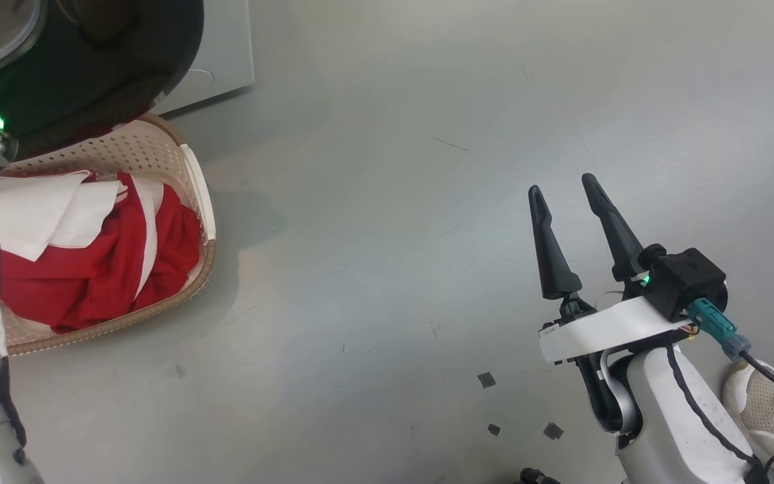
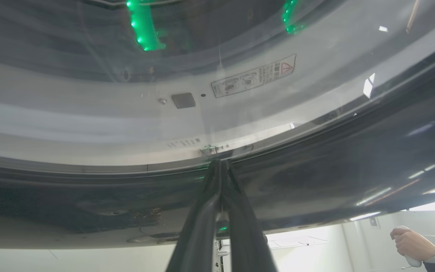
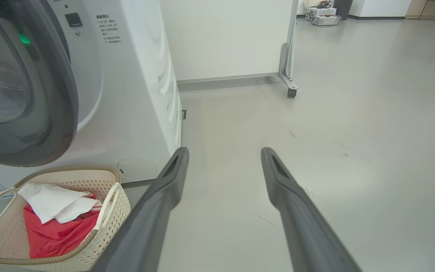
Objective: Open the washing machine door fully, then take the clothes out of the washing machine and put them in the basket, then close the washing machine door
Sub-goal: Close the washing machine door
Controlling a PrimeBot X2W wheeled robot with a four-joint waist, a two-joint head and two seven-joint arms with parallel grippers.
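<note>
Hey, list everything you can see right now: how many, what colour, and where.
washing machine: one, white, behind the basket.
washing machine door: one, black with glass, above the basket.
basket: one, cream, brown rim, on the floor.
clothes: several, red and white, in the basket.
wheeled panel: one, white, beyond the washing machine.
dark squares: three, on the floor.
shoes: two, pale, on the floor.
person's hand: one, holding a white controller.
left gripper: one, dark, shut, at the door.
right gripper: one, dark, open, above the floor.
</note>
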